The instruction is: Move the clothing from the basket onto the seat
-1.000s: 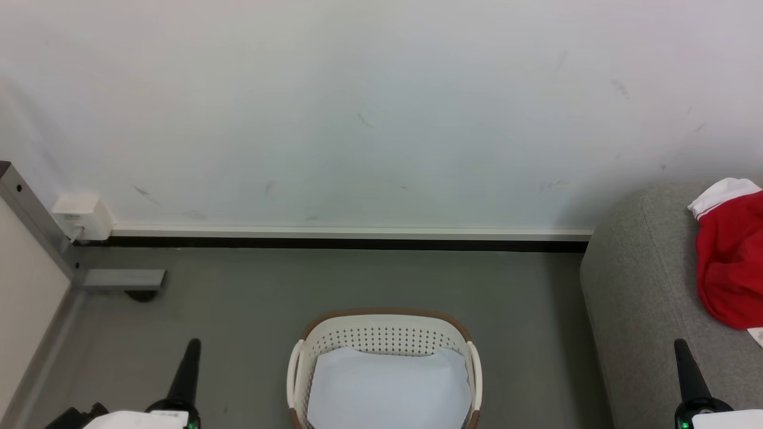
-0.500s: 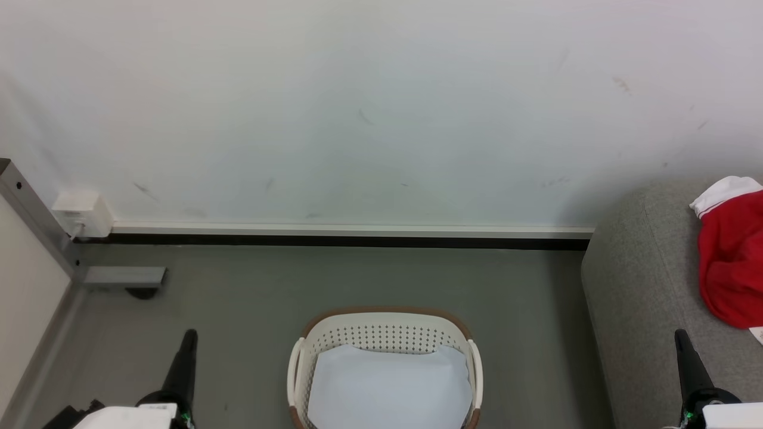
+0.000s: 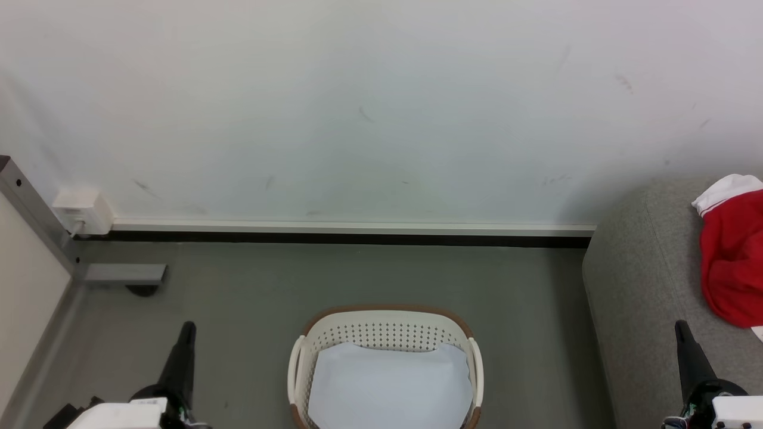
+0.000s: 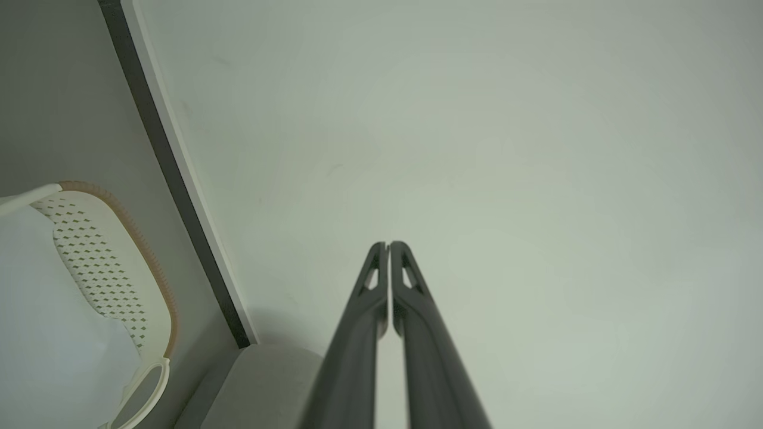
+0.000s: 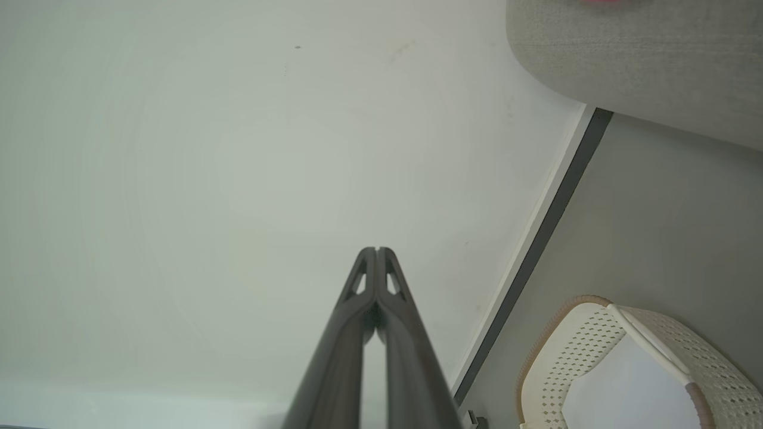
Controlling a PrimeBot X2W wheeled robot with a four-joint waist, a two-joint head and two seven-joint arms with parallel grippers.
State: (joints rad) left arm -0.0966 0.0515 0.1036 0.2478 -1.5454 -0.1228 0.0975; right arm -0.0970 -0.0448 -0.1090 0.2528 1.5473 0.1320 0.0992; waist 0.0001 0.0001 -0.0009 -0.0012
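My left gripper [image 3: 188,326] and right gripper [image 3: 680,325] have nudged forward, fingers together; basket [image 3: 387,310] on grey floor [image 3: 357,274] between them, wall [image 3: 381,119] ahead.

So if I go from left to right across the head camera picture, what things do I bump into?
white wall box → left gripper, jaws shut → basket → seat, with the red clothing lying on it.
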